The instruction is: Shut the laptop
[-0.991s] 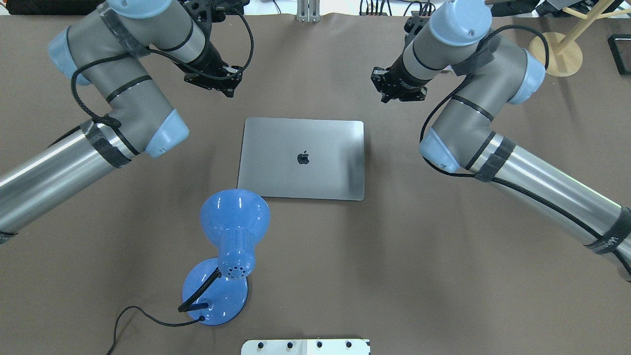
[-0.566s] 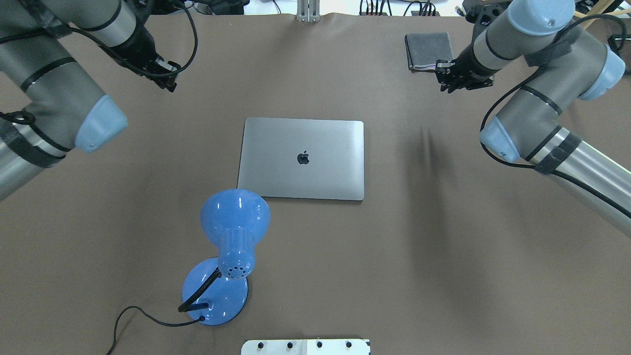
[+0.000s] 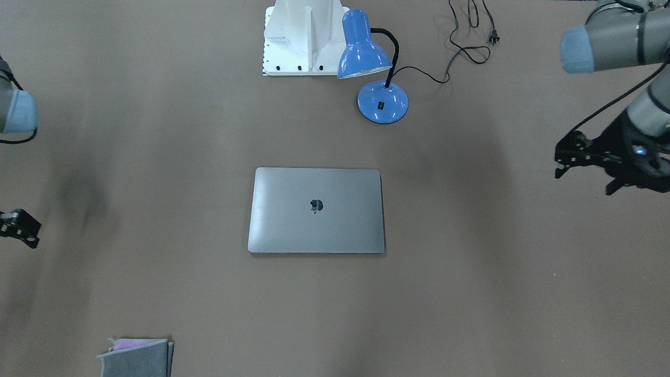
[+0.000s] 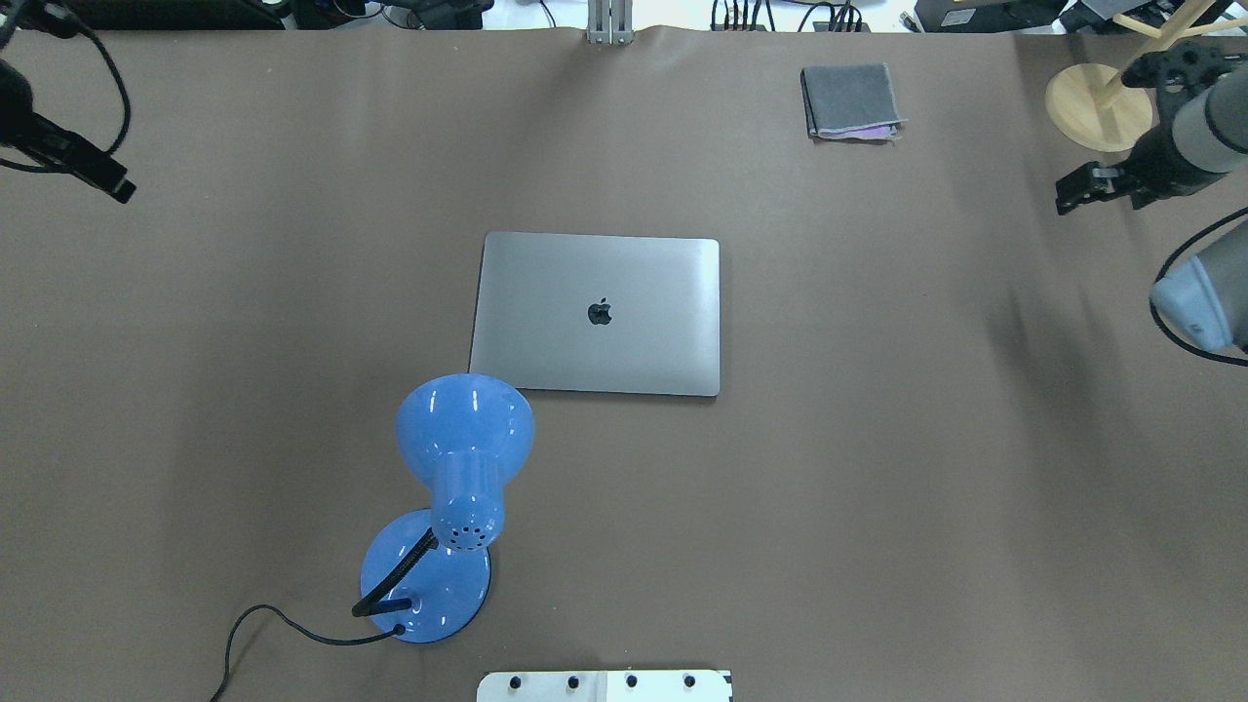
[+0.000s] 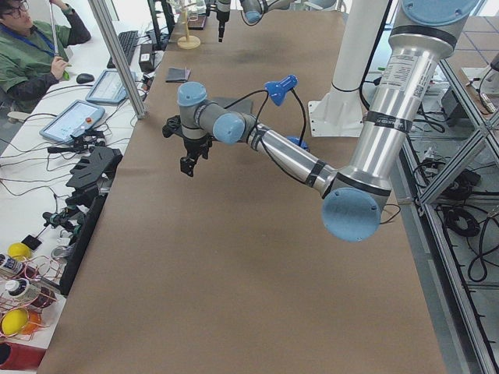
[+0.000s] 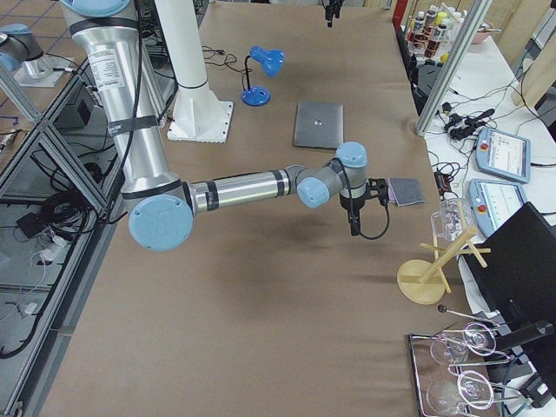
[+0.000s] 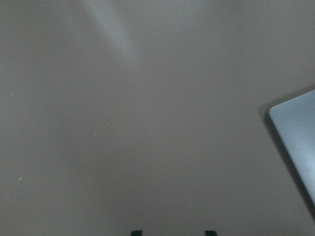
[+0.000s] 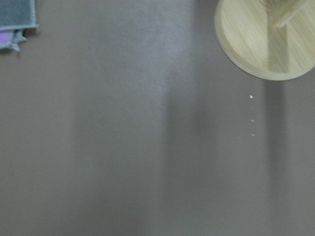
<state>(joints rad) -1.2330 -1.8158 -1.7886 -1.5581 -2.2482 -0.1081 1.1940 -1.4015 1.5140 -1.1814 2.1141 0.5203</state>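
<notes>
The space-grey laptop (image 4: 597, 312) lies closed and flat in the middle of the brown table, apple logo up; it also shows in the front view (image 3: 316, 209). One of its corners shows at the right of the left wrist view (image 7: 295, 132). My left gripper (image 3: 583, 180) hangs open and empty near the table's left side, far from the laptop; its fingertips (image 7: 136, 232) show apart. My right gripper (image 4: 1097, 200) is near the table's right edge, fingers apart, holding nothing.
A blue desk lamp (image 4: 463, 429) stands at the laptop's near left corner, its cord trailing off. A folded grey cloth (image 4: 850, 100) lies at the far right. A round wooden stand (image 4: 1097, 107) is beside the right gripper. The robot's white base plate (image 4: 604, 685) is at the near edge.
Both arms have swung outward from beside the laptop's far edge to the table's left and right sides. The cloth is now uncovered. The laptop has stayed closed and still.
</notes>
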